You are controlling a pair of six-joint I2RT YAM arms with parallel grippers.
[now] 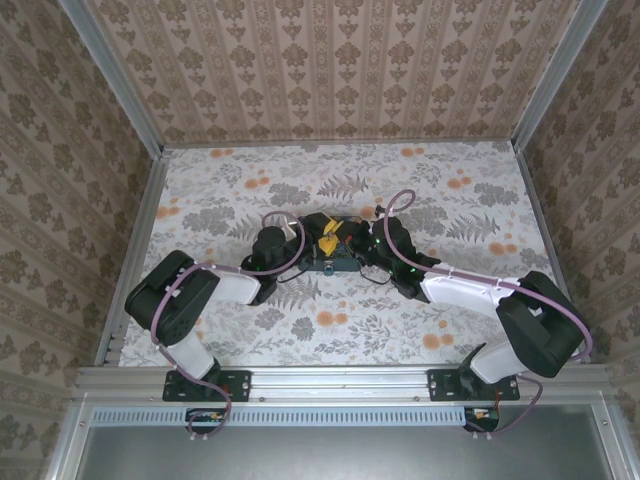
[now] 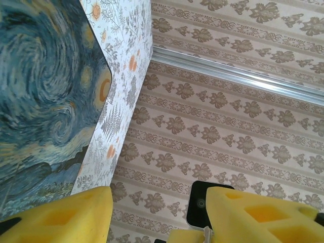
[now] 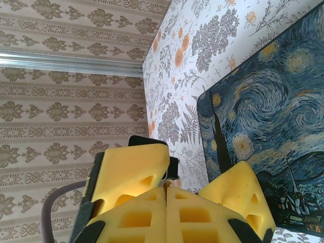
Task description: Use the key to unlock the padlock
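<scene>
While both arms are pointing in toward mid-table, you are looking at a job I judge to be barely under way. Nothing is showing a sprung shackle, so the unlocking itself is yet to be done.

- One floral-printed white tabletop [image 1: 420, 330] is carrying everything.
- Two white-and-black arms are stretching across it, the left arm [image 1: 225, 287] and the right arm [image 1: 480, 295].
- One square box [image 2: 45, 91], painted with a blue-and-yellow starry-night picture, is sitting between them.
- Two grippers with yellow foam fingers are meeting at it.
  - Your left gripper [image 2: 159, 197] is standing wide apart and gripping nothing, with the box just beside one finger.
  - Your right gripper [image 3: 166, 192] is pressing its fingers flush together. A small speck [image 3: 170, 181] is sitting at the seam, and I cannot tell whether it is the key.
- The tiny dark teal padlock is small but can be picked out. I am judging it to be at the box's front edge, away from where the fingers are meeting.
- One silvery sliver [image 2: 206, 234] is peeking out beside a left finger. Key or shackle, I cannot tell.
</scene>
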